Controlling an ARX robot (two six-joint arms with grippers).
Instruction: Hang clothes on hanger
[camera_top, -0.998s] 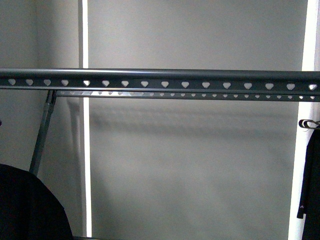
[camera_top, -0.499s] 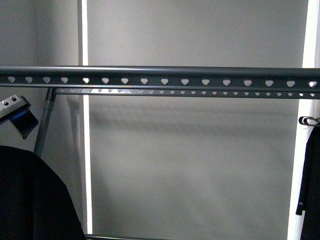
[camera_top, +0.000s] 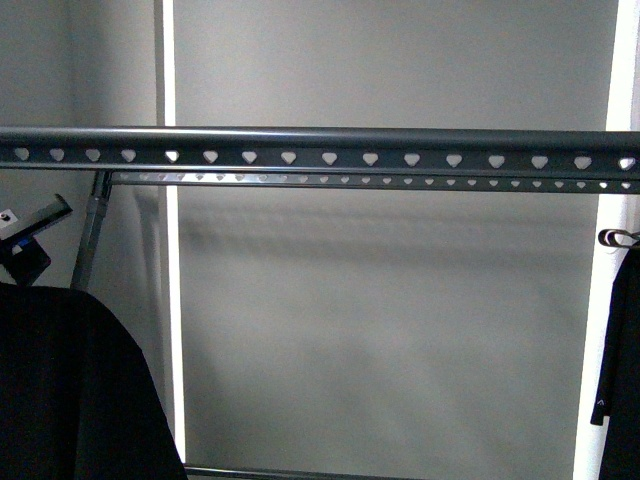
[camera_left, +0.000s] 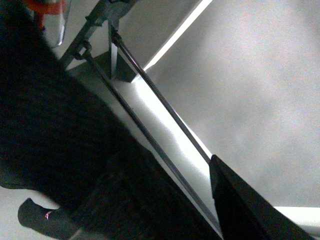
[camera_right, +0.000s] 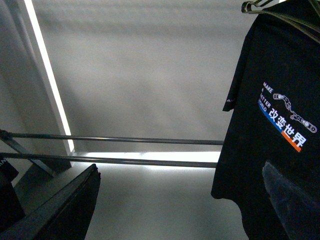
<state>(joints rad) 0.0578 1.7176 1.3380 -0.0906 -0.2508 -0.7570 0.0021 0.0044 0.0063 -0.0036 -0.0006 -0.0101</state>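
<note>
The hanger's grey rail (camera_top: 320, 150), with its row of heart-shaped holes, runs across the whole front view. Low at the left of that view rises a bulk of black T-shirt (camera_top: 70, 390), its print hidden. My left gripper (camera_left: 170, 215) is shut on this cloth (camera_left: 60, 130), which covers one finger; the other finger (camera_left: 240, 205) shows bare. A part of my left arm (camera_top: 25, 235) sticks up just above the cloth. My right gripper (camera_right: 180, 200) is open with nothing between its fingers (camera_right: 65, 205).
A second black T-shirt (camera_right: 280, 100) with "MAKE A BETTER" print hangs from a wire hanger at the rail's right end (camera_top: 620, 350). The rack's leg (camera_top: 88, 240) stands at the left, with lower cross bars (camera_right: 115, 140) beneath. A grey wall with bright strips (camera_top: 170, 300) lies behind.
The black cloth at lower left has risen and spread wider. My left arm came into view above it, then tilted and moved slightly left.
</note>
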